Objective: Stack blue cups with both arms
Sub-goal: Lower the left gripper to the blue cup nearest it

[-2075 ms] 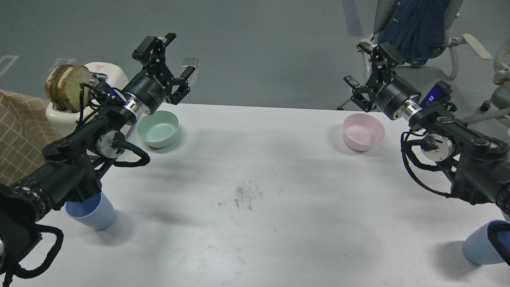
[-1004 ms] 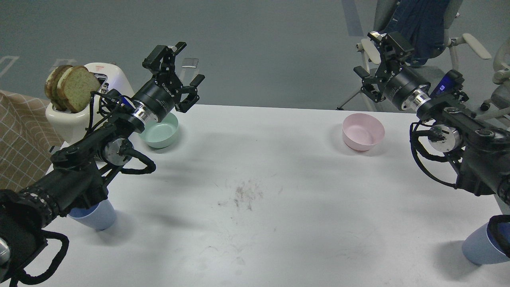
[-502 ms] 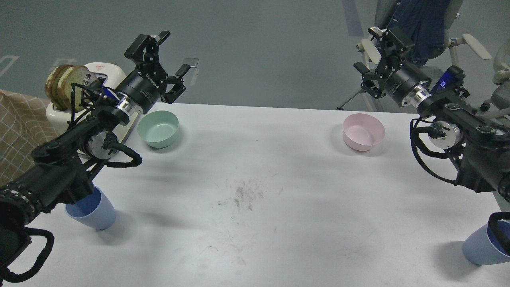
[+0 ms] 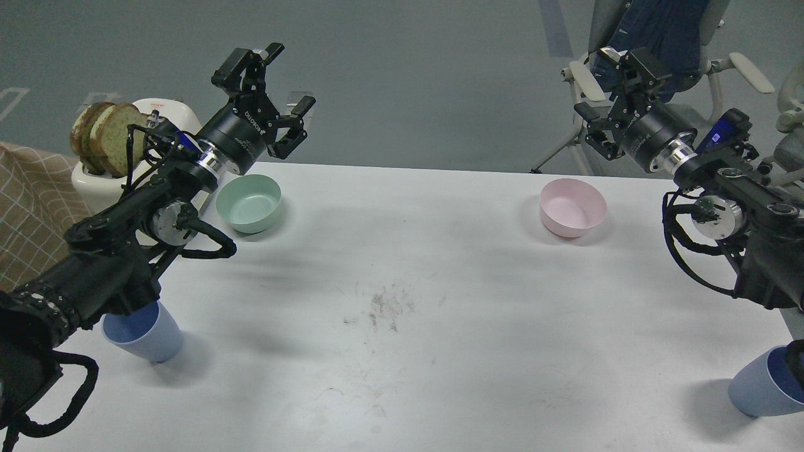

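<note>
The surface [image 4: 402, 282] carries both cups at its near edge, well apart — one near-left, one near-right. Each arm reaches far past its cup. The left hand [image 4: 271, 88] hangs empty with fingers spread, above the green bowl [image 4: 248, 202]; the left cup [image 4: 143, 334] sits at the near edge beneath that forearm. The right hand [image 4: 612, 100] also looks open, beyond the pink bowl [image 4: 573, 206]; the right cup [image 4: 763, 383] stands well short of it. Over two seconds both hands have only wavered — no grasp begun, I judge.

cups: near-left [image 4: 143, 336], near-right [image 4: 760, 384]; bowls: far-left [image 4: 249, 202], far-right [image 4: 573, 206]
</note>
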Action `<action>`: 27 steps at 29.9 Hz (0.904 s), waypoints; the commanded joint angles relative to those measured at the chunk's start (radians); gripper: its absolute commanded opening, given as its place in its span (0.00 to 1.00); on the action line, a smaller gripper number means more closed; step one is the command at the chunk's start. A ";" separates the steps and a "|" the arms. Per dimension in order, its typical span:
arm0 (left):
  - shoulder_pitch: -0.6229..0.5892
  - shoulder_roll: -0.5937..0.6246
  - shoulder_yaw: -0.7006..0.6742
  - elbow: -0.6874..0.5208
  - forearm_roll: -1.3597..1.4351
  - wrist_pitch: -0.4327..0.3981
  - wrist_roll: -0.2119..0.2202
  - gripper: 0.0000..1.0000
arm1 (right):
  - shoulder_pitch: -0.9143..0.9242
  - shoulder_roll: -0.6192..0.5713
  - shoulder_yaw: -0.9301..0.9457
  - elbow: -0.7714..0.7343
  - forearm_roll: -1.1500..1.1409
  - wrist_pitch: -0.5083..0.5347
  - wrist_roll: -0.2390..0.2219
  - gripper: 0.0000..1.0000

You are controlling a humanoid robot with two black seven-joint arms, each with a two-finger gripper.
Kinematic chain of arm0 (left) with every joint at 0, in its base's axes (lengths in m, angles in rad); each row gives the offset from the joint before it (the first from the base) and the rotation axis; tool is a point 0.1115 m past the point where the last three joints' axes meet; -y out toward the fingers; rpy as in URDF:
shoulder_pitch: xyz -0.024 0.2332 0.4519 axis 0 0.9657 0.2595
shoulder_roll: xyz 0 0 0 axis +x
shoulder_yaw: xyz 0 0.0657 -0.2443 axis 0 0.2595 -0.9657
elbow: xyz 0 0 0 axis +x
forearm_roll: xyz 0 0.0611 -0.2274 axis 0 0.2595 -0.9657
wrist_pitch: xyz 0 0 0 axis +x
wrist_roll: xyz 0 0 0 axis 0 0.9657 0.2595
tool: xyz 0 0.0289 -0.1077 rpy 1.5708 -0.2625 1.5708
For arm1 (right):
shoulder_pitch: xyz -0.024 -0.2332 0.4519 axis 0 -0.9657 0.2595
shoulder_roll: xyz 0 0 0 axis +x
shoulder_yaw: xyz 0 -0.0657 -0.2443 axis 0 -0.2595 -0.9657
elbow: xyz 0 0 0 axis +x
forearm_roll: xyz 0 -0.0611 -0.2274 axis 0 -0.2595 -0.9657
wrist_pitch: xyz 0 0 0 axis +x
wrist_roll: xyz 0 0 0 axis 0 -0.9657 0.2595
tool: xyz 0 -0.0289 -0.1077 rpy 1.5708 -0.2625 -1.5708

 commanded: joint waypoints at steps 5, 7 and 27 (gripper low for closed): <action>-0.081 0.105 0.006 -0.063 0.120 0.000 -0.003 0.98 | -0.002 -0.008 0.000 -0.008 0.001 0.000 0.000 1.00; -0.091 0.173 0.006 -0.139 0.197 0.000 -0.003 0.98 | -0.003 -0.006 0.000 -0.010 0.001 0.000 0.000 1.00; -0.069 1.066 0.107 -0.925 1.111 0.000 -0.019 0.95 | -0.038 -0.003 0.000 0.011 0.001 0.000 0.000 1.00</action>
